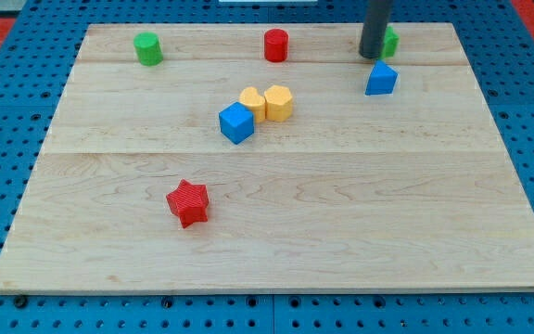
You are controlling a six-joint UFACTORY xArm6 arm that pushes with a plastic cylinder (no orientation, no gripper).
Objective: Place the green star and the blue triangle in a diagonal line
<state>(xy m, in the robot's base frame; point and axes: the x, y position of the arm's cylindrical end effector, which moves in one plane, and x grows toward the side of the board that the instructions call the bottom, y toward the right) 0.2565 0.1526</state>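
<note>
The wooden board (pixel 276 232) lies on a blue perforated table (pixel 7 167), and you can read its blocks from left to right. At the far left stands a green cylinder (pixel 147 48). Nearer to you, left of centre, lies a red star (pixel 188 202), well apart from everything else. Toward the middle, a blue cube (pixel 236 122) touches a yellow block (pixel 253 102), which in turn touches a yellow hexagonal block (pixel 279 102); the three form a short row slanting away to the right. At the far edge, near centre, stands a red cylinder (pixel 276 44).

On the right you find the task's pieces. The blue triangle (pixel 381 80) is a solid, mid-blue wedge lying just nearer than the rod. The green star (pixel 390 41) sits at the far edge, mostly hidden behind the rod, so only a bright green sliver shows and its points cannot be made out. My tip (pixel 372 56) rests just left of the green star and just beyond the blue triangle. The arm carries no claw: the rod holds nothing.
</note>
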